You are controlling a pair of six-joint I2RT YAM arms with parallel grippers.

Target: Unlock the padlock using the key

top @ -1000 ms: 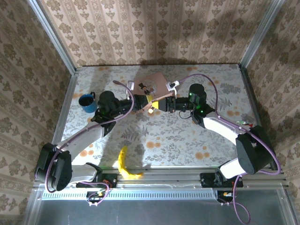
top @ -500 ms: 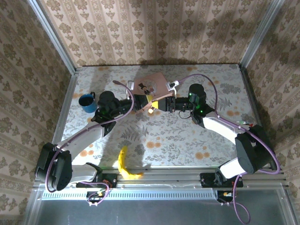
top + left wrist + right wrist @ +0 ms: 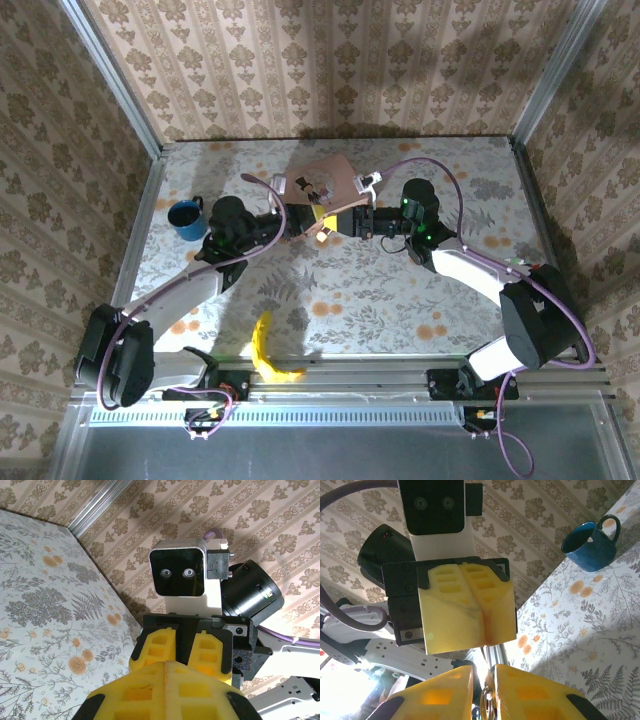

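Both grippers meet tip to tip above the table's far middle, left gripper (image 3: 309, 221) facing right gripper (image 3: 336, 224). In the right wrist view my right gripper (image 3: 484, 670) is closing on the key (image 3: 490, 681), a brass piece with a wire ring (image 3: 485, 703) hanging between the fingers. A thin edge of it reaches up to the closed tips of the left gripper (image 3: 482, 642). The left gripper (image 3: 165, 666) is pressed fully shut. The padlock is not inside its yellow foam pads. The right gripper (image 3: 187, 641) faces it directly.
A pink rectangular box (image 3: 326, 177) lies just behind the grippers. A blue mug (image 3: 184, 218) stands at the left, seen too as a mug (image 3: 590, 542) in the right wrist view. A yellow banana (image 3: 266, 349) lies near the front rail. Papered walls enclose the floral table (image 3: 360, 295).
The right arm's wrist has stayed in place. Both grippers stay tip to tip.
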